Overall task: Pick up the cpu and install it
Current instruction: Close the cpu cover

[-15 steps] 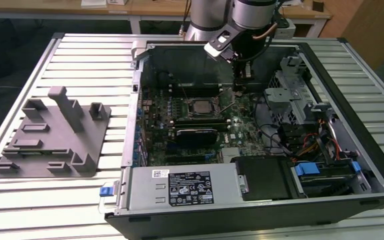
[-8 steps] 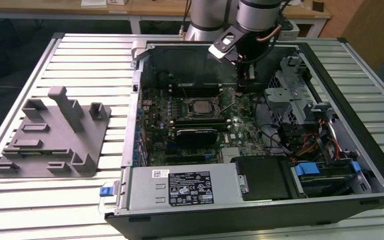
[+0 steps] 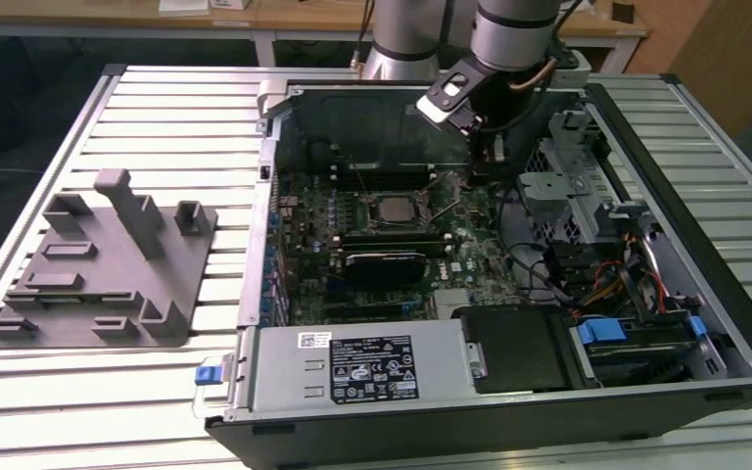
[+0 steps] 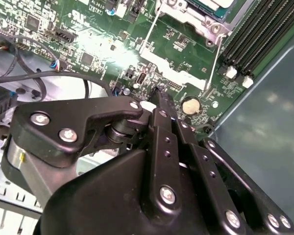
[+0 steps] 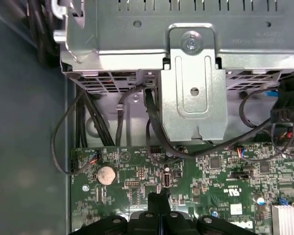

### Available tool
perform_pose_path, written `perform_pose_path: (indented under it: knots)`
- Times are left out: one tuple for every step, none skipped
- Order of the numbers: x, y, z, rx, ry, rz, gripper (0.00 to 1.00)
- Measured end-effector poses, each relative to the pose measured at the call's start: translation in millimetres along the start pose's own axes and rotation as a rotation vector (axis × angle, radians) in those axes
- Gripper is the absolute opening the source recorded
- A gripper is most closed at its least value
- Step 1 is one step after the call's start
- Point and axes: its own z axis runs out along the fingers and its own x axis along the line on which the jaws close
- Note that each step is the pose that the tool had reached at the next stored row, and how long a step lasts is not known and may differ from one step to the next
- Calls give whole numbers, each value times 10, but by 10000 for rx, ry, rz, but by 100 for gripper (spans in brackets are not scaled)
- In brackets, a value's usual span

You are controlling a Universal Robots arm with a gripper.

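Your gripper (image 3: 486, 164) hangs inside the open computer case (image 3: 689, 323), low over the green motherboard (image 5: 210, 171). In both wrist views its 2 fingers (image 5: 155, 203) are pressed together at the tips with nothing between them. The cpu (image 3: 391, 207) is not in your grip: it lies flat in the socket (image 3: 367, 209) on the board, apart from the tool's tips, toward the exterior view's left of them. A round coin battery (image 4: 190, 105) sits on the board just beside the fingertips. In the first wrist view, a folded metal bracket (image 5: 193, 88) with black cables (image 5: 154, 117) running under it stands past the tips, off the board's edge. In the second wrist view, the long black memory slots (image 4: 259, 34) run to one side of the tool. The gray holder block (image 3: 102, 264) rests on the slatted table (image 3: 154, 411) outside the case, well apart from the tool on the exterior view's left.
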Motion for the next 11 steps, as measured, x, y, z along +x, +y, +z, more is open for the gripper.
perform_pose_path:
  knots:
    - [1,0,19,12,0,0,11]
    - [1,-1,35,22,-1,1,11]
    - [2,-1,47,32,-2,1,11]
    - [2,-2,54,39,-2,0,11]
    - [2,-2,56,41,-3,0,11]
    - [2,-1,56,42,-3,-1,11]
    - [2,-1,56,42,-4,0,11]
    - [2,-1,56,42,-3,0,11]
    - [2,-1,56,42,-3,0,11]
    - [2,-1,57,42,-2,0,11]
    - [2,-4,57,41,-1,0,11]
